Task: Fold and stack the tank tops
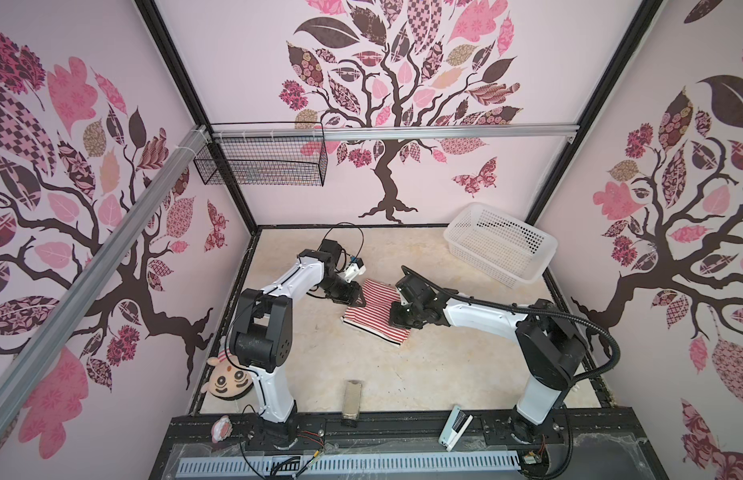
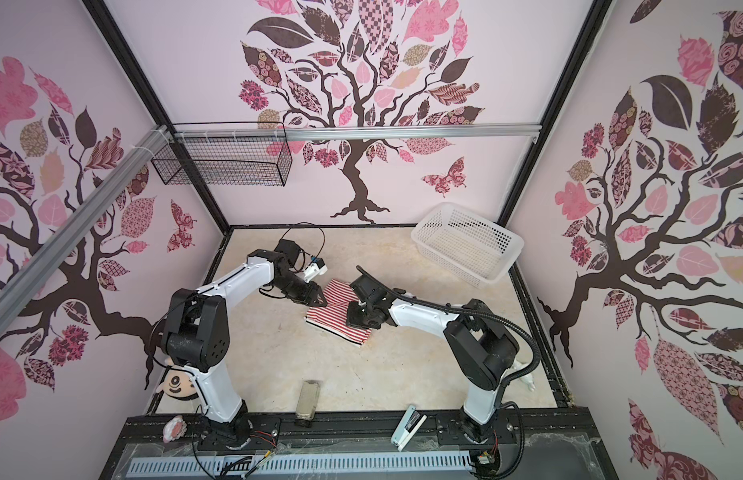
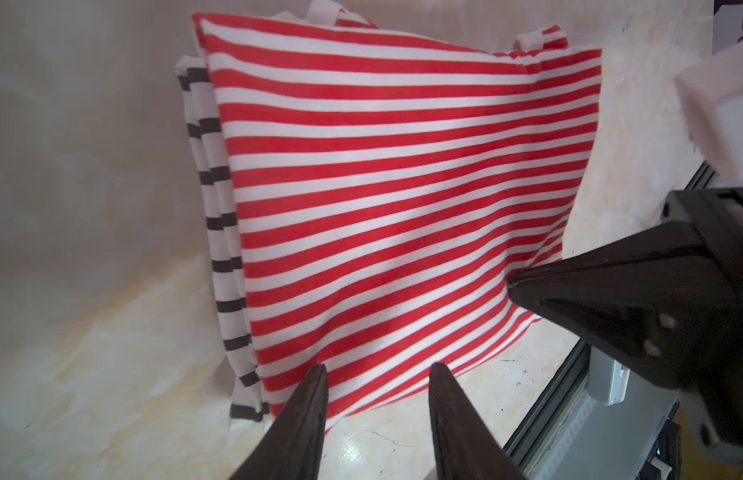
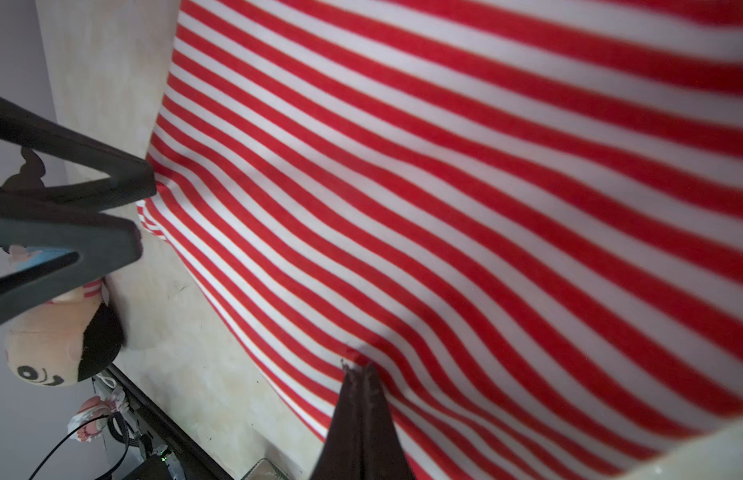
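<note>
The red-and-white tank top (image 1: 372, 321) (image 2: 332, 322) lies folded in the middle of the table. It rests on the black-and-white tank top (image 3: 220, 208), whose striped edge sticks out along one side. My left gripper (image 3: 379, 368) (image 1: 359, 297) is open at the stack's left edge, with nothing between its fingers. My right gripper (image 4: 363, 368) (image 3: 512, 284) is shut, its tips pinching the red-and-white tank top (image 4: 444, 166) near the opposite edge, where the stripes pucker. In both top views the right wrist hides those tips.
A white lattice basket (image 1: 500, 245) sits tilted at the back right. A black wire basket (image 1: 262, 162) hangs on the back wall. A plush doll (image 1: 226, 380) lies by the left arm's base. A grey block (image 1: 352, 397) and a white device (image 1: 455, 424) lie at the front edge.
</note>
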`<state>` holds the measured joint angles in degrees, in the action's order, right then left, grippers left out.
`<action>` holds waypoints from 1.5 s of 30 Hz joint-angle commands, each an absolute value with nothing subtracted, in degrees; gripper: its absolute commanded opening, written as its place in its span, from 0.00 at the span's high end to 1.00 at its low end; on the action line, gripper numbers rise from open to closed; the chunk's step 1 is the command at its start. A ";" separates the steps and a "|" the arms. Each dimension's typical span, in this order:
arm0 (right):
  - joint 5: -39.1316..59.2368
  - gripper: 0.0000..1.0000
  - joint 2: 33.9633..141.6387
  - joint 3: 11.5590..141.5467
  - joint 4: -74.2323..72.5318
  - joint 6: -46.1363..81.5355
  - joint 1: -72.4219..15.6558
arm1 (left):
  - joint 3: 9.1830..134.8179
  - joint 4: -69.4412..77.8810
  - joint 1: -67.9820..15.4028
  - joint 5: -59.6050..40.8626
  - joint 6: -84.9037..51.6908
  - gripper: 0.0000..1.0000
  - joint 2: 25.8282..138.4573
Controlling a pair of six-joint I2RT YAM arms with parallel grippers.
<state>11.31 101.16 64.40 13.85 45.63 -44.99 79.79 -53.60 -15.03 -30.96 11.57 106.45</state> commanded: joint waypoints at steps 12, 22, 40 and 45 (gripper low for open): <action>11.60 1.00 102.99 56.17 7.62 51.10 -49.66 | 69.84 -48.51 -14.35 -23.29 14.41 0.58 106.26; 11.35 1.00 99.85 51.28 7.29 51.39 -50.26 | 69.13 -47.98 -14.08 -21.68 14.27 0.55 106.96; 8.44 0.83 96.35 61.37 13.56 45.95 -40.37 | 71.55 -47.10 -13.71 -18.73 13.68 0.51 105.00; 9.70 0.83 100.89 62.54 13.09 44.87 -37.65 | 70.39 -46.49 -13.54 -20.36 12.95 0.51 105.90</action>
<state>8.73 98.56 61.14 12.47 46.26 -37.91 70.37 -47.42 -13.80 -18.94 13.34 104.95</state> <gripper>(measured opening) 0.168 0.489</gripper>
